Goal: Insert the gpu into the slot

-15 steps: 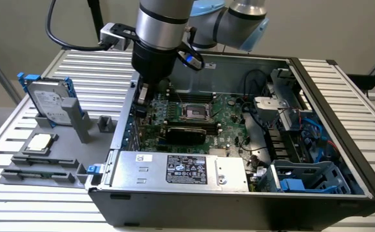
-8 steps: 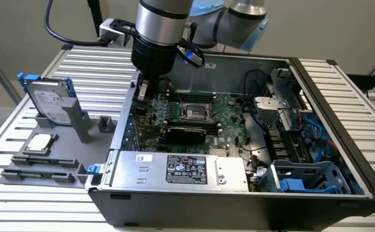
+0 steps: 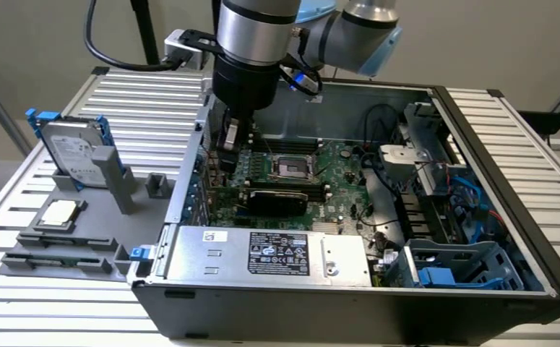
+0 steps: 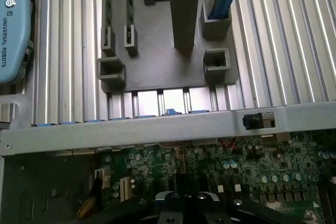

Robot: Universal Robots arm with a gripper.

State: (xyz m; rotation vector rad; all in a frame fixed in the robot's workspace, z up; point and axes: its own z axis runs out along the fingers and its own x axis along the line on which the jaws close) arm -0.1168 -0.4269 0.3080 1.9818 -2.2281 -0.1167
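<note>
Outside, I see my dark gripper (image 3: 230, 155) pressed shut low over the green motherboard (image 3: 342, 184); the flat black gpu card (image 3: 277, 200) sits near the silver power-supply box (image 3: 260, 253). Misalignment could jam its edge. Wristward, the grey fixture tray (image 4: 157, 61) lies beyond the case's metal wall (image 4: 131, 129).

Robotics lab bench: slatted aluminium table (image 3: 511, 137), opened computer case (image 3: 357, 303), grey parts fixture (image 3: 68, 249), robot arm (image 3: 260, 36) overhead.
</note>
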